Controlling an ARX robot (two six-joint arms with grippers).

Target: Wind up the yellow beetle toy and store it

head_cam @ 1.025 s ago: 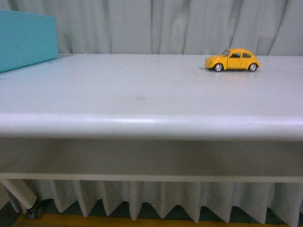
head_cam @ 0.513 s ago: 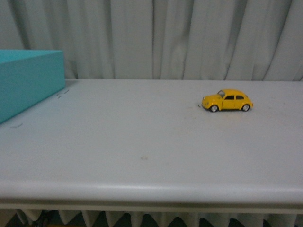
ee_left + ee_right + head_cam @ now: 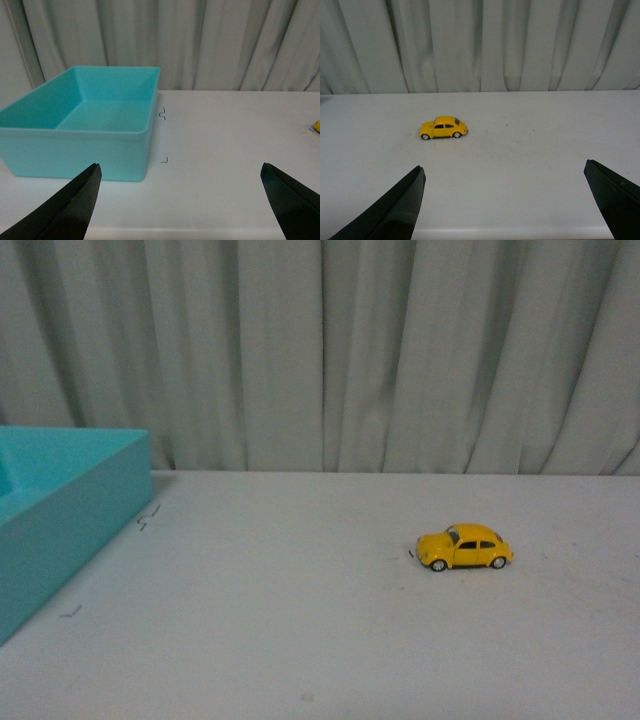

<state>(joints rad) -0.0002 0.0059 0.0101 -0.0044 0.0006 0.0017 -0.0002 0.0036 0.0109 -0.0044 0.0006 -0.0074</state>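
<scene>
Your left tool (image 3: 179,167), right tool (image 3: 503,166): spread wide, empty. Yellow beetle toy (image 3: 465,548): desk (image 3: 300,640) right half. Teal bin (image 3: 70,525): left edge.

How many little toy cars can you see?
1. The yellow beetle toy stands on its wheels on the white table, to the right of the teal bin and apart from it. No car shows inside the bin, though its near wall hides some floor.

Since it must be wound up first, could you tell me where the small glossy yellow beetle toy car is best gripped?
Probably across its two door sides, from above, with the open right gripper: the yellow beetle toy car stands on its wheels, side-on to the robot, and its roof is rounded.
</scene>
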